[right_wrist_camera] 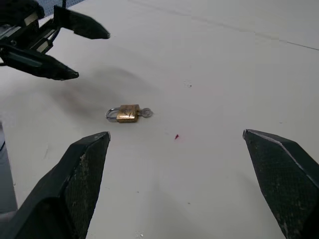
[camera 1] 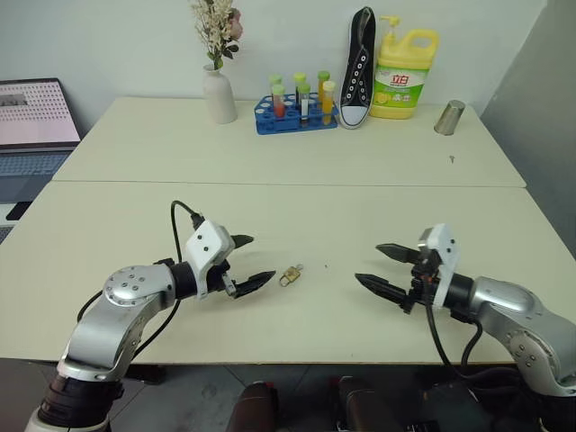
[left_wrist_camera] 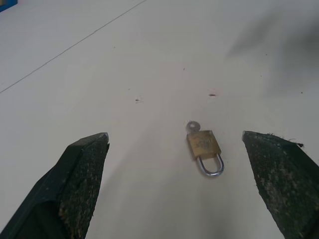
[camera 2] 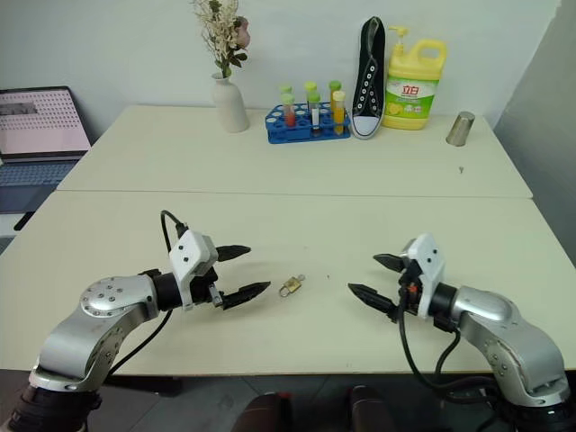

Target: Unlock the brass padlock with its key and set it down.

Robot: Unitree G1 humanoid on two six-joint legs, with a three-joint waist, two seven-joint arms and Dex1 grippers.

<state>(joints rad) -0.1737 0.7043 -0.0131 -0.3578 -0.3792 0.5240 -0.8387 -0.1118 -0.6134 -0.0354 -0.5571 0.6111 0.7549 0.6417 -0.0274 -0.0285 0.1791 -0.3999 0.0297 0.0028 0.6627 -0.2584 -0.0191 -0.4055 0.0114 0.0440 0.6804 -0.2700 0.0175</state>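
- I see the brass padlock (left_wrist_camera: 204,144) lying flat on the cream table (camera 1: 297,202), between my two grippers, nearer the left one.
- The key (left_wrist_camera: 192,127) sits in the keyhole, its silvery head poking out opposite the shackle (left_wrist_camera: 212,166).
- My left gripper (camera 1: 245,262) and right gripper (camera 1: 384,267) both stand spread wide, holding nothing.
- I judge the lock small, rigid, light and slick; it may skid when nudged.
- I'd pinch the body across its flat faces with the left gripper, leaving the key head free for the right.
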